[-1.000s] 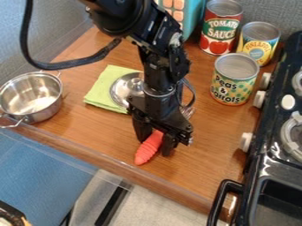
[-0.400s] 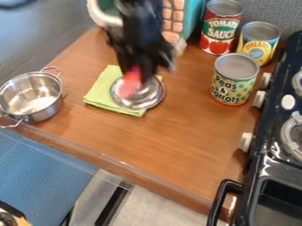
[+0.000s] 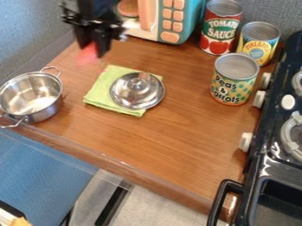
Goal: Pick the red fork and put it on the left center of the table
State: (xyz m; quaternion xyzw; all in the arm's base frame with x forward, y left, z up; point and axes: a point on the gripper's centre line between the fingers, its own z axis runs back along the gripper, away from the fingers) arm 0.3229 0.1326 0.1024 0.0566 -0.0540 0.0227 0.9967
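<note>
One red fork [image 3: 88, 51], in my jaws. It sits between them, its red handle poking out below the tips on the camera's side, pointing down and a bit left in the camera view. My jaws are closed down on that handle, parted only by its thickness. Handle end is blurred; metal end hidden, so can't tell how it lies.

My gripper [image 3: 92, 43] is at upper left of the camera view, by the far left part of the worktop [image 3: 177, 145], fingers down. Can't tell if the fork touches wood.

Counts:
- 1 steel pot [image 3: 42, 115], two handles, at the worktop's left edge, nearer the camera than me.
- 1 green cloth [image 3: 99, 92], flat, right of the pot.
- 1 steel lid [image 3: 138, 93], knob up, on the cloth, overlapping its right edge.
- 3 cans, all upright, far right: red-labelled can [image 3: 219, 33] at the back, yellow-labelled can [image 3: 258, 46] just beside it, green-and-yellow can [image 3: 235, 84] in front of both.
- 1 turquoise box [image 3: 190, 24], peach buttons on its face, at the back between me and the cans.
- 1 black stove [image 3: 252, 176] along the right side, 3 white knobs on its near side, 2 pale burners partly in view, 1 black handle [image 3: 218, 198] at front.
</note>
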